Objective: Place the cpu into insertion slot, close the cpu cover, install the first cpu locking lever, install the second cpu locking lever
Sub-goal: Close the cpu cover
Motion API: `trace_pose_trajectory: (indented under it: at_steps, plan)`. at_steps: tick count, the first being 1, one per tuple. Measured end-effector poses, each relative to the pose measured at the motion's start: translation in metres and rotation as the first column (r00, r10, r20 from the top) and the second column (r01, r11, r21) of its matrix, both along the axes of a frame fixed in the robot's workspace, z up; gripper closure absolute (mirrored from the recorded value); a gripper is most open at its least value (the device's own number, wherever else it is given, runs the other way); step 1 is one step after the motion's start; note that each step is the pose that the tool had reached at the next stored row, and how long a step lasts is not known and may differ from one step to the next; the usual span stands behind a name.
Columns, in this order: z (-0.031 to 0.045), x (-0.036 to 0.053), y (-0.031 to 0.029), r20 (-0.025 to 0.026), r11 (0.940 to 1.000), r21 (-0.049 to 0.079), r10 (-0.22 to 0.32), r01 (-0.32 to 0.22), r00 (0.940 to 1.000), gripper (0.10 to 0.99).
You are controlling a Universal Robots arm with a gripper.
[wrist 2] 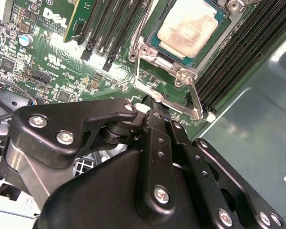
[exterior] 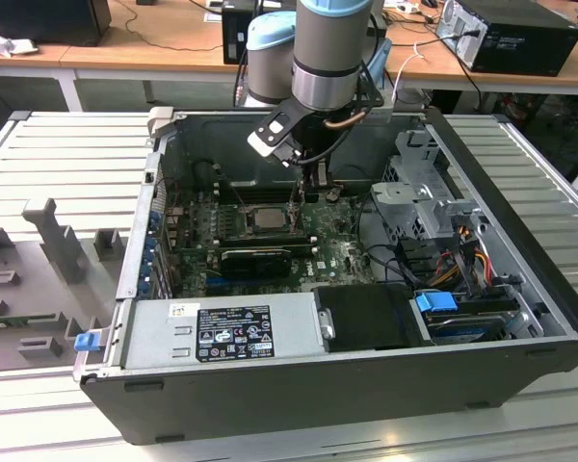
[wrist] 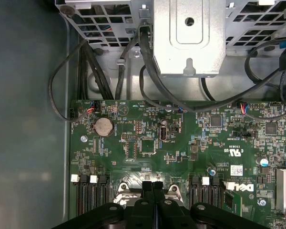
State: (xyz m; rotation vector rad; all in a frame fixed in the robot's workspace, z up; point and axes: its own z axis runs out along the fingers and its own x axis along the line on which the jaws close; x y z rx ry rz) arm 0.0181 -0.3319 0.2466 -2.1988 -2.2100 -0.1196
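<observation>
The cpu (wrist 2: 188, 28) lies flat in the insertion slot, its dull silver top up; in the exterior view the cpu (exterior: 266, 218) sits mid-motherboard. The silvery cpu cover (wrist 2: 151, 55) stands open, raised beside the chip. Two thin wire locking levers (wrist 2: 169, 104) (wrist 2: 196, 98) stand free beside the socket's corner. My gripper (wrist 2: 151, 101) is shut with nothing between its fingers, and its tips are right at the raised cover's edge. In the first wrist view the gripper (wrist: 152, 184) has its fingers pressed together above the socket's metal edge. In the exterior view the gripper (exterior: 311, 197) hangs just to the right of the chip.
Black memory slots (wrist 2: 105, 28) flank the socket on both sides. A black graphics card (exterior: 255, 255) lies in front of it, and the power supply (exterior: 222, 332) is nearer still. A metal drive cage (wrist: 188, 38) with cables and the case wall (wrist 2: 257, 119) stand close by.
</observation>
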Motion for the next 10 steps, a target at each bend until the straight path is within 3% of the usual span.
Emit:
trace_pose_trajectory:
  at_steps: [10]
  plan:
    - [0.0000,-0.0032,0.0000,0.0000,1.0000,0.000,0.000,0.000,1.0000,0.980]
